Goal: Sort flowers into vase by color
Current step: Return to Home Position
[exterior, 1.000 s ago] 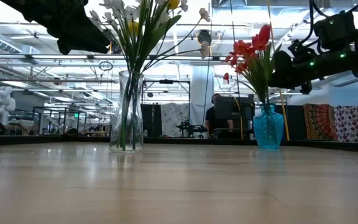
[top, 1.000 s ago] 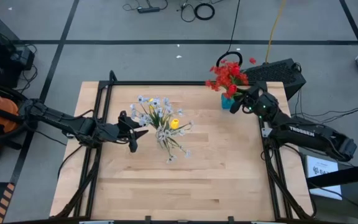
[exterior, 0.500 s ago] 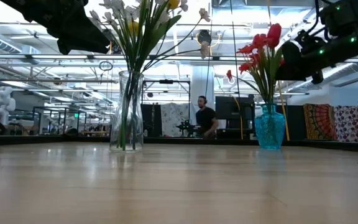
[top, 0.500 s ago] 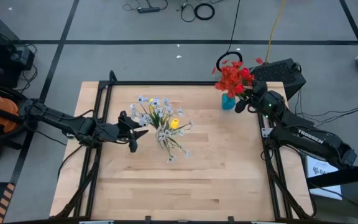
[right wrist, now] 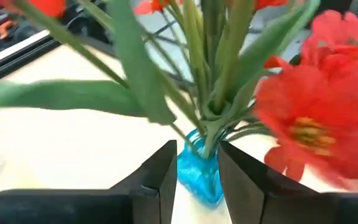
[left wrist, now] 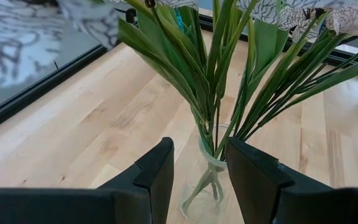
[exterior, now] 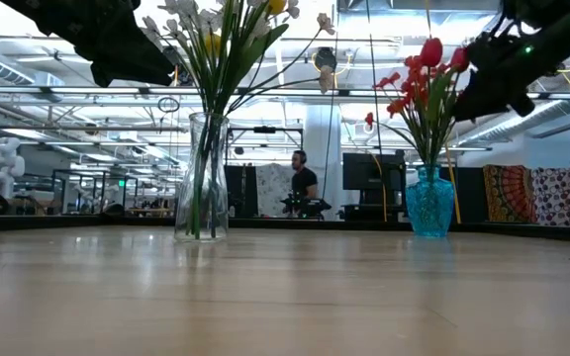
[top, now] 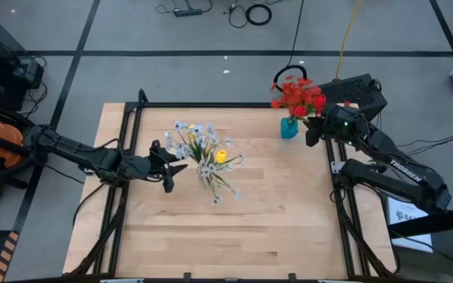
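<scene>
Progress: sorting looks finished; every flower in view stands in a vase.
White/yellow: pale white sprays [top: 187,137] and yellow tulip bud [top: 220,156] sit in tall clear glass vase [exterior: 202,188], mid light wooden table [top: 274,228].
Red: red blossom stems [top: 297,96] sit in squat teal-blue vase [top: 289,129], far right table corner.
Left pincer [left wrist: 199,168]: just beside glass vase, fingers apart, empty.
Right pincer [right wrist: 197,165]: raised just beside teal-blue vase, fingers apart, empty.
Left to do: likely only parking both arms.

Grey floor [top: 171,75] with cables [top: 185,12]; beyond, a bright hall, a person [exterior: 303,183] by monitors [exterior: 364,173].
</scene>
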{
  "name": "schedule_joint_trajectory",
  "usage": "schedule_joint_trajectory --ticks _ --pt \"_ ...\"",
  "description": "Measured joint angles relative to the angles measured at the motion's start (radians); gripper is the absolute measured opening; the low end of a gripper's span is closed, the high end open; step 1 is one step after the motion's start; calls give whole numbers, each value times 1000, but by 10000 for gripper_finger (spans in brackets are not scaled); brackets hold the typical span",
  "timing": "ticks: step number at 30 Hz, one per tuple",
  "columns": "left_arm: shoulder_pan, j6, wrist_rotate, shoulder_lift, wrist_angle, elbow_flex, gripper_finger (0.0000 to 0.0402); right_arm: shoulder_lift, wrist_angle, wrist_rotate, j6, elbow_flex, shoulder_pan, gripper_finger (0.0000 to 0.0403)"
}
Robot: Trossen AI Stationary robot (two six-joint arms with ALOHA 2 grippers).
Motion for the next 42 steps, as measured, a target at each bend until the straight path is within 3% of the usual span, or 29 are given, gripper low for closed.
schedule_joint_trajectory --ticks 11,15,17,24,28,32,36,42 --pt "0 0 8 0 0 0 151 -3 -250 -110 93 91 0 107" --pt "0 13 159 -14 -12 0 151 -28 -296 -254 112 92 0 100" --pt "-2 22 182 -30 -32 0 151 -51 -305 -304 126 92 2 89" --pt "-2 74 86 -154 -134 -1 151 -146 -315 -326 140 92 51 11" --pt "1 193 66 -228 -143 -3 151 -167 -306 -326 161 92 96 7" --pt "3 280 110 -295 -6 -90 151 -160 -207 -327 159 92 152 2" --pt "20 288 212 -354 226 -258 151 -126 -49 -327 157 92 218 1" --pt "79 289 261 -391 598 -473 151 -3 105 -326 150 92 314 1"
